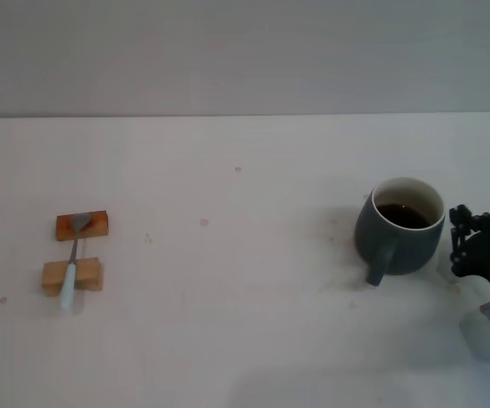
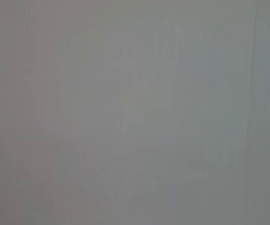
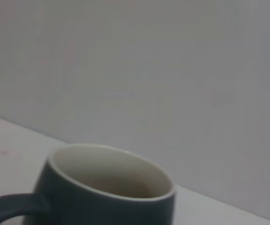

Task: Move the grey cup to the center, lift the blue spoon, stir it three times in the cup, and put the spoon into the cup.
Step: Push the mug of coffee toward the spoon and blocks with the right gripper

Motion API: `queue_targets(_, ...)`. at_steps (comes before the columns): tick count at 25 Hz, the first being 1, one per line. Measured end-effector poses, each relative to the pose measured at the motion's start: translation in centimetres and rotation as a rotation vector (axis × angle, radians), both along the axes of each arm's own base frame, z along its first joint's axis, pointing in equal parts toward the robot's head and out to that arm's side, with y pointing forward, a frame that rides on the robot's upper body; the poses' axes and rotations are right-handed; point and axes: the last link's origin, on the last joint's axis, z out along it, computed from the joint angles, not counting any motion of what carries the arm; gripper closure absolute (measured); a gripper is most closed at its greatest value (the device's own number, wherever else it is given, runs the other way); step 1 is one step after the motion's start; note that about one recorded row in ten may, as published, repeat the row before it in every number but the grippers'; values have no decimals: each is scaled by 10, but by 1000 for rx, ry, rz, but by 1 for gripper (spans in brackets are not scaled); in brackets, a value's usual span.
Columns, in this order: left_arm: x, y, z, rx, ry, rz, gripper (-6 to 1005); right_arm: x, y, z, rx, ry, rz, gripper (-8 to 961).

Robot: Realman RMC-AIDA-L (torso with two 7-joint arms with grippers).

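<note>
Starting on step one by the look of it: the grey cup (image 1: 401, 226) sits well off to the right side of the table (image 1: 228, 323), not yet at the center. Your right gripper (image 1: 466, 246) is just beside the cup's far-right wall, apart from it by a thin gap. You can't tell from these views whether its jaws are released or clenched, but they hold nothing. The right wrist view shows the cup (image 3: 102, 192) close ahead of the jaws, rim level, handle pointing off to one side.

The cup holds dark liquid, so my read is the next move is a push on the cup's side with shut jaws, a slow, level slide toward the center. No tilting.

The cup handle (image 1: 378, 265) points toward the robot, away from the jaws, so it shouldn't foul the approach.

The blue spoon (image 1: 71, 270) lies far across the table from the jaws, resting across two wooden blocks (image 1: 73, 275), its metal end on the orange block (image 1: 82, 226). It's untouched.

Room: open tabletop between cup and spoon, nothing in the path. The table's far edge meets the wall (image 1: 245, 51) well behind the cup. The right gripper sits near the view's right edge.

Left gripper isn't in the head view; its wrist view shows only a blank grey surface.
</note>
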Motion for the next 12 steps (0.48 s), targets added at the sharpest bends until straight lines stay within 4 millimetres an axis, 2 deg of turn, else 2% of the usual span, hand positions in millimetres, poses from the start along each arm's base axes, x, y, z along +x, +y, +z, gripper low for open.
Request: queue_targets(12, 1, -1, -1, 3, -5, -2, 233, -14, 10, -11, -90, -65, 81, 902)
